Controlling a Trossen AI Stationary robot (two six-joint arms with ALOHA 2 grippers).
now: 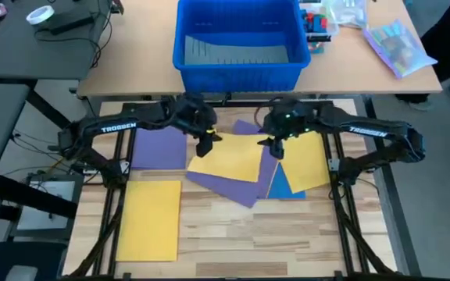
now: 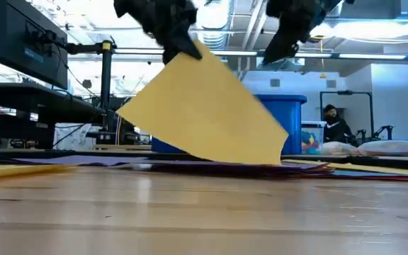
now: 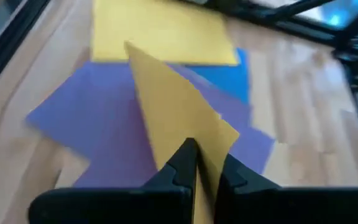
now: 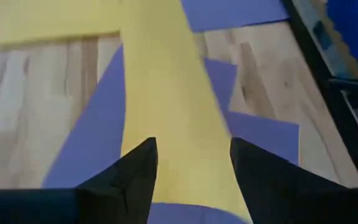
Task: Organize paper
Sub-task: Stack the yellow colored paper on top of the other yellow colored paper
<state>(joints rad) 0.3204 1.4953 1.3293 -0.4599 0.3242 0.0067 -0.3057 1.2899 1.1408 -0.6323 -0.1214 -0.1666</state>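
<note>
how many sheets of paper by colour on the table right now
Counted from the high view:
yellow sheets: 3, one lying alone, one lifted at its corner by the left gripper, one under the open right gripper
purple sheets: at least 3, overlapping, so the count is uncertain
blue sheets: 1, mostly covered
Total: about 7

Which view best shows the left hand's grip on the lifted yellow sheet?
The left wrist view: the left hand pinches the lifted yellow sheet at its edge. The low view shows it tilted, the high view its position over the purple sheets, the right wrist view only its surface.
</note>
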